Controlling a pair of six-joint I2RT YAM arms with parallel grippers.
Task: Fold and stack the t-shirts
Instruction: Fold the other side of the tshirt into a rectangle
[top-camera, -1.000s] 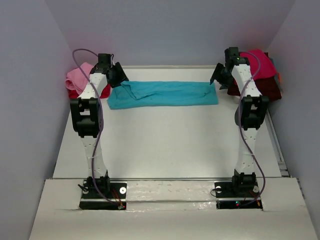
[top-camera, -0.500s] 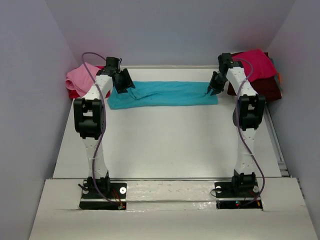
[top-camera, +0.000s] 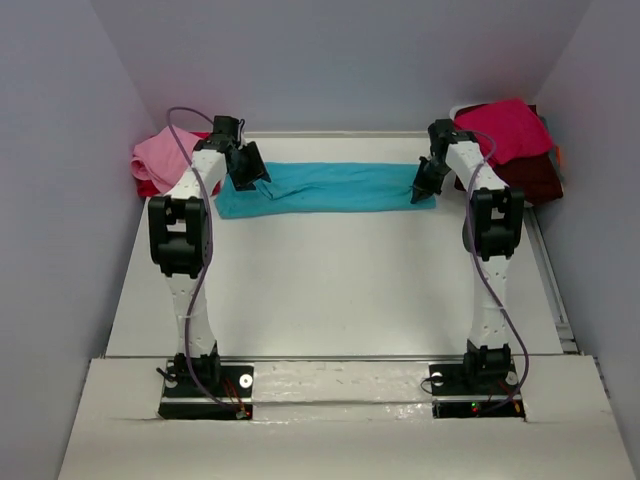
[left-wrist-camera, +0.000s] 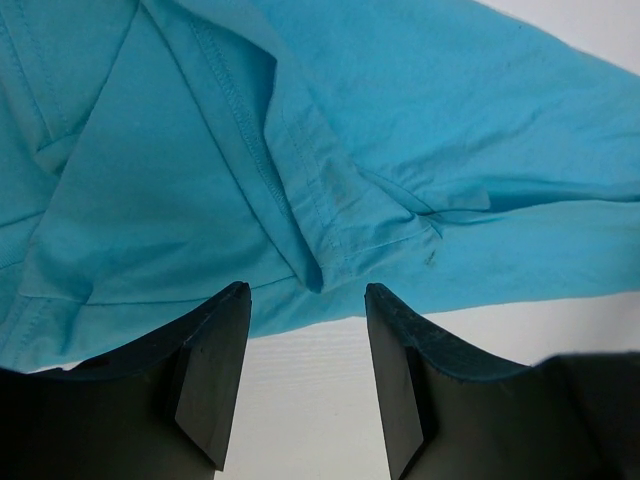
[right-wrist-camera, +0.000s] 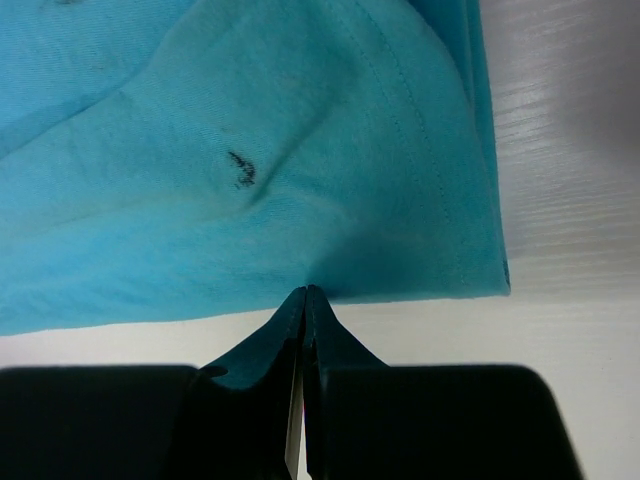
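A turquoise t-shirt (top-camera: 330, 187) lies folded into a long band across the far side of the table. My right gripper (top-camera: 422, 192) is at the band's right end. In the right wrist view its jaws (right-wrist-camera: 305, 292) are shut on the near hem of the turquoise t-shirt (right-wrist-camera: 250, 150), and the cloth puckers toward the tips. My left gripper (top-camera: 250, 178) is over the band's left end. It stands open (left-wrist-camera: 305, 295), its fingertips just at the near edge of the turquoise cloth (left-wrist-camera: 400, 120), with bare table between them.
A pink t-shirt (top-camera: 158, 155) lies on a red one (top-camera: 150, 187) at the far left corner. At the far right corner a crimson t-shirt (top-camera: 505, 128) rests on a dark maroon one (top-camera: 530, 175). The white table (top-camera: 330, 290) stretches toward the arm bases.
The right gripper came down and left onto the shirt's right end and shut on its near hem. The left gripper moved slightly right onto the left end and stayed open.
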